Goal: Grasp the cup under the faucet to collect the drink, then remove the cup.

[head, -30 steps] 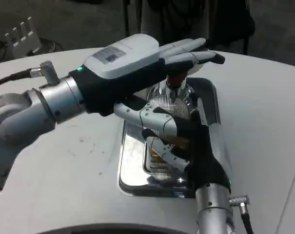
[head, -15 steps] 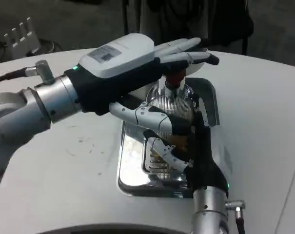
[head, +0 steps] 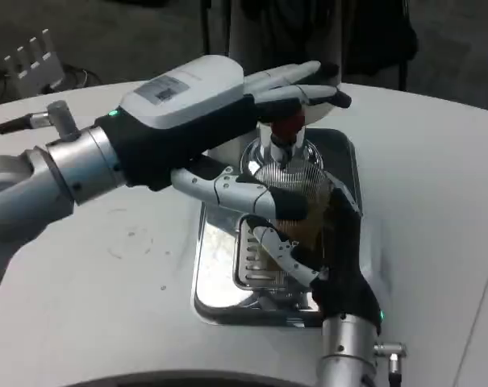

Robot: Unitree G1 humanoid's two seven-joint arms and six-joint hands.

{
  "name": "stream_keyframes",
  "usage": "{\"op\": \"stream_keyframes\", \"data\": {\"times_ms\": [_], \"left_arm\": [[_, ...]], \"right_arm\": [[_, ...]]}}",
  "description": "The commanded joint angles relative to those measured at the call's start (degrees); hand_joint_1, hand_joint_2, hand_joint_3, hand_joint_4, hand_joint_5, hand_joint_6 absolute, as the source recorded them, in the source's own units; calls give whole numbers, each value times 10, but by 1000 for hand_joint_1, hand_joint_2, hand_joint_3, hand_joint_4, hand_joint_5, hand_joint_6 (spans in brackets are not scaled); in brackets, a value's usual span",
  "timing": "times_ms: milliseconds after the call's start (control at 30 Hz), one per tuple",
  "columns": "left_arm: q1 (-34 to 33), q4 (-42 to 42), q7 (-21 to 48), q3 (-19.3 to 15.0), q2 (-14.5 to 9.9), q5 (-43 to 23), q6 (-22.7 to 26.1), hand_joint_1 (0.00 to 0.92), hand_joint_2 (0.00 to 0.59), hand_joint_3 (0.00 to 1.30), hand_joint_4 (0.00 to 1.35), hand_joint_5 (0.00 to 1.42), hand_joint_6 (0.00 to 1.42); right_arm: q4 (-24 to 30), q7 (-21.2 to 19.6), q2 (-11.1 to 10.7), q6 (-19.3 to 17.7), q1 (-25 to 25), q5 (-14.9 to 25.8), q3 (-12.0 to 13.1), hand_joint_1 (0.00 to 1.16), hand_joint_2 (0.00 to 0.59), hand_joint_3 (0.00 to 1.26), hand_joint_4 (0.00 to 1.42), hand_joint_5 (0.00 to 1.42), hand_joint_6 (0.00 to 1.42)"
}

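Near the centre of the frame, the right hand (head: pixel 328 242) rises from the bottom edge and wraps its fingers around a clear ribbed cup (head: pixel 296 197), which sits over the slotted grate of a shiny metal drip tray (head: pixel 219 282) on the white table (head: pixel 90 290). The left hand (head: pixel 219 101) reaches in from the left, its fingers stretched out together over the red-topped faucet (head: pixel 285 133) directly above the cup.
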State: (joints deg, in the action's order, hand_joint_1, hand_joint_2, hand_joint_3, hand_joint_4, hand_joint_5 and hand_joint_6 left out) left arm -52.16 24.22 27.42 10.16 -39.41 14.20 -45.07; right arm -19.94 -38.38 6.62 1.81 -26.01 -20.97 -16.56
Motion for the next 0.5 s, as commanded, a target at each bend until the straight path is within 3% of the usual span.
{"op": "stream_keyframes", "data": {"times_ms": [33,500], "left_arm": [[27,8,18,2,-17,9,1,0,114,165,0,36,271],[38,2,9,-18,-9,-13,10,0,114,174,4,50,274]], "right_arm": [[-18,-11,87,9,-14,17,-1,753,229,356,405,421,407],[18,-22,76,2,6,27,-5,757,229,559,612,617,578]]}}
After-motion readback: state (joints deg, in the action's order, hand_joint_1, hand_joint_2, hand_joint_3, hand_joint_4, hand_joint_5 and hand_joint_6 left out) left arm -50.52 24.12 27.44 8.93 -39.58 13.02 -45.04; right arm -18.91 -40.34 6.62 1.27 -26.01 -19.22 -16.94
